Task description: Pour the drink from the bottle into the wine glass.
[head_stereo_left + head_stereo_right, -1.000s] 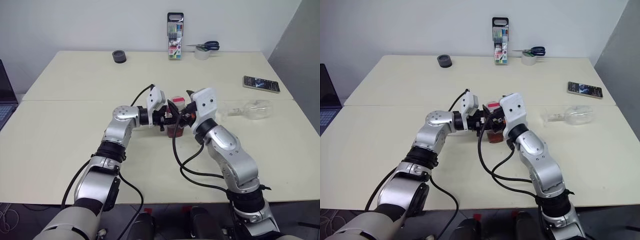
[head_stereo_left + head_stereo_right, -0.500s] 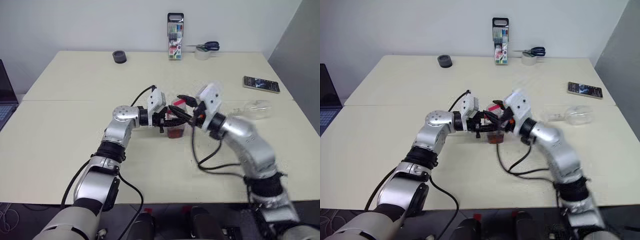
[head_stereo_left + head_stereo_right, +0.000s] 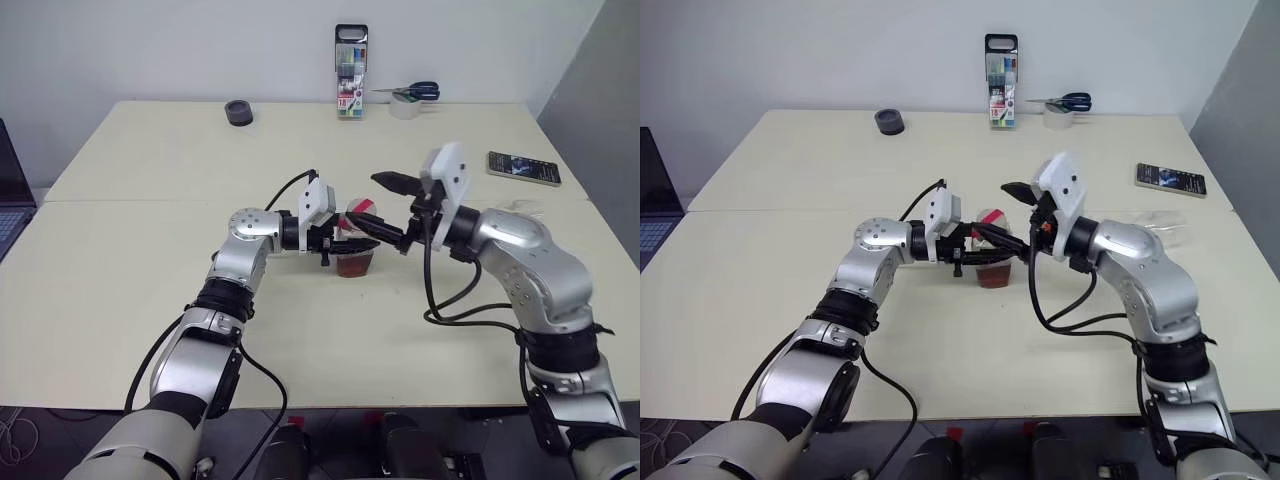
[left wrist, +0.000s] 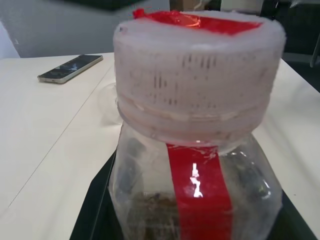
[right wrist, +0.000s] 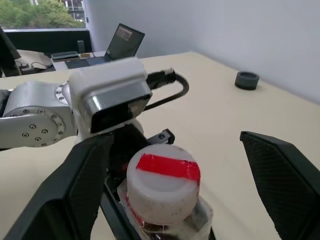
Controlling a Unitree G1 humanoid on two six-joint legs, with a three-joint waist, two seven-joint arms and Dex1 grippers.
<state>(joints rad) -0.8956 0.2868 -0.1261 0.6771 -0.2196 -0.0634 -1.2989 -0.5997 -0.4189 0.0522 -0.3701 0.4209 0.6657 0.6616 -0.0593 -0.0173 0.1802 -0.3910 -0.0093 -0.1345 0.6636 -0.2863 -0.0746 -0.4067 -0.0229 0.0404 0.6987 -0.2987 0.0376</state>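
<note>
A big pale yellow table (image 3: 150, 160) takes up most of the head view, with a seam running across the middle. Behind it is a plain white wall, and a grey wall stands at the right edge. At the far left edge peeks the corner of a laptop (image 3: 8, 190).

Along the top of the table sit a small dark round thing (image 3: 238, 112), a pack of pens (image 3: 350, 88) standing up, and scissors (image 3: 412, 92) lying on a roll of tape (image 3: 404, 108). A phone (image 3: 523, 168) lies in the upper right.

In the middle of the picture stands the bottle (image 3: 354, 240), upright on the table. The left pincer (image 3: 338, 243) is clenched around the bottle, holding its body from the left side. The drink (image 3: 354, 264) shows red-brown low in the bottle. The right pincer (image 3: 385, 212) is spread wide open just above and beside the cap (image 3: 990, 217), holding nothing. The wine glass (image 3: 515, 210) lies on its side on the table behind the right arm, mostly hidden.

The left wrist view shows the bottle very close: the pale ribbed cap with red tape on top and a red strip running down the clear body. The right wrist view looks down on the cap between two wide-apart black fingers (image 5: 282, 175), with the left pincer's white wrist block behind it.
</note>
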